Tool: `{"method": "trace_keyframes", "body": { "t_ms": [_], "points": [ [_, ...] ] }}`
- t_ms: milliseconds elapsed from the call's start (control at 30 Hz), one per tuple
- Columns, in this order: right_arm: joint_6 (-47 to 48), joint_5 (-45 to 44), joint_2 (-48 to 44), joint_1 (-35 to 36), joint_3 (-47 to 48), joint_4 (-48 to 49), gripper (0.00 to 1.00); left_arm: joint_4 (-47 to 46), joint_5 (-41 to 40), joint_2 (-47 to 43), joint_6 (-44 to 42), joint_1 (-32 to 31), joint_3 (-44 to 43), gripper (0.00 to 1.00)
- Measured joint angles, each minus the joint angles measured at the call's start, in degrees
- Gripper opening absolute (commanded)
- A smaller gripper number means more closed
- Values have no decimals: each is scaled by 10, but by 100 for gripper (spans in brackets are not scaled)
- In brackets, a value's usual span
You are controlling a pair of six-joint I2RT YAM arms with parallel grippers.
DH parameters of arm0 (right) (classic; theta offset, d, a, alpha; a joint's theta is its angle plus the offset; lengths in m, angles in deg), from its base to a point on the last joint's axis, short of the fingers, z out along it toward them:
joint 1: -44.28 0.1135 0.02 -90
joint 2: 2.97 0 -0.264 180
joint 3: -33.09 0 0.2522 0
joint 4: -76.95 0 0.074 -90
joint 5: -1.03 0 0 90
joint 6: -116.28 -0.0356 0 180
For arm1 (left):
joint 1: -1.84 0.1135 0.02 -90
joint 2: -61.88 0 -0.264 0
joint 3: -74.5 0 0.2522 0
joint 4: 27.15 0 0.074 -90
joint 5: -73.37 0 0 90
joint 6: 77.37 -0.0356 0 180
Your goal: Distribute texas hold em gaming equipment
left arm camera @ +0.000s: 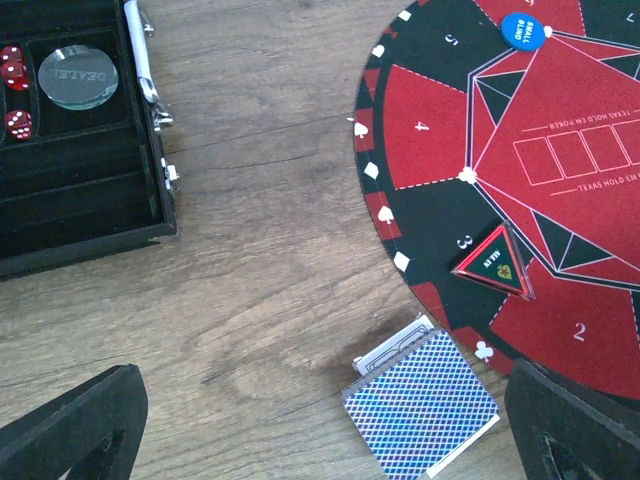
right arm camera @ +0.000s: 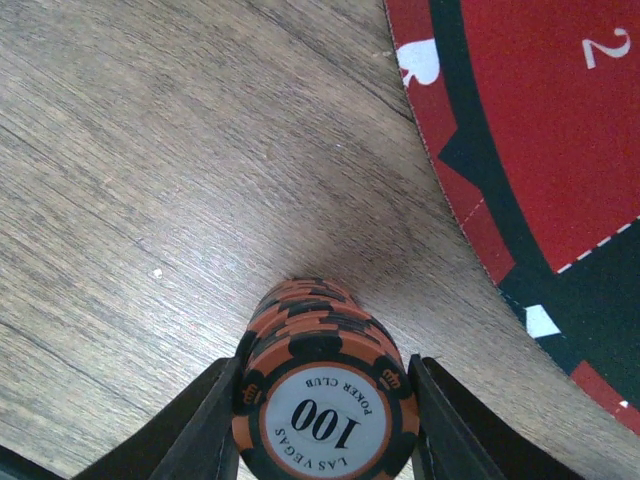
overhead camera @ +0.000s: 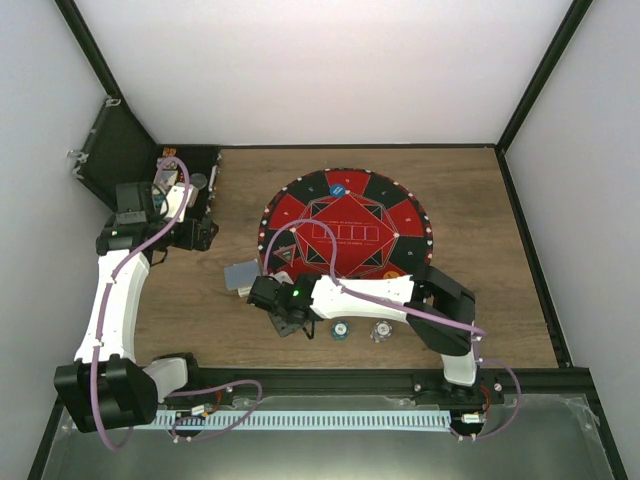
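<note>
Straddling a stack of orange-and-black poker chips (right arm camera: 325,400) with my right gripper (right arm camera: 326,402), I have one finger (right arm camera: 200,435) on each side of it, both right up against its rim. Whether they press it or merely touch it I cannot tell. The jaws are spread to the width of the chips. The stack stands on the wooden table (right arm camera: 150,150), near the edge of the round red-and-black mat (right arm camera: 540,120), and its top chip reads 100.

My left gripper (left arm camera: 322,430) hangs wide open with nothing between its fingers. On the wood under it, just beside the mat's rim, lies a deck of cards (left arm camera: 420,405) with a blue cross-hatched back, slightly fanned. On the mat sit a blue small-blind button (left arm camera: 521,28) and a triangular all-in marker (left arm camera: 495,262). To the left, well apart from the deck, the open black case (left arm camera: 80,200) holds a clear dealer button (left arm camera: 77,76) and red dice (left arm camera: 12,65) in its upper compartments.

From above, a bluish chip stack (overhead camera: 341,329) and a pale chip stack (overhead camera: 381,331) stand by my right arm, between the mat and the table's near edge.
</note>
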Motion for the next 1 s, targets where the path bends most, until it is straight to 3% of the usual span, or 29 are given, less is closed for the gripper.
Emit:
{"method": "trace_keyframes", "body": {
  "t_ms": [333, 733, 1000],
  "points": [
    [0, -2, -2, -8, 22, -19, 13, 0, 1, 0, 0, 3, 0, 100],
    [42, 3, -44, -131, 24, -7, 11, 0, 3, 0, 0, 6, 0, 100],
    [93, 7, 52, -197, 65, 32, 10, 1, 9, 0, 1, 6, 0, 100]
  ]
}}
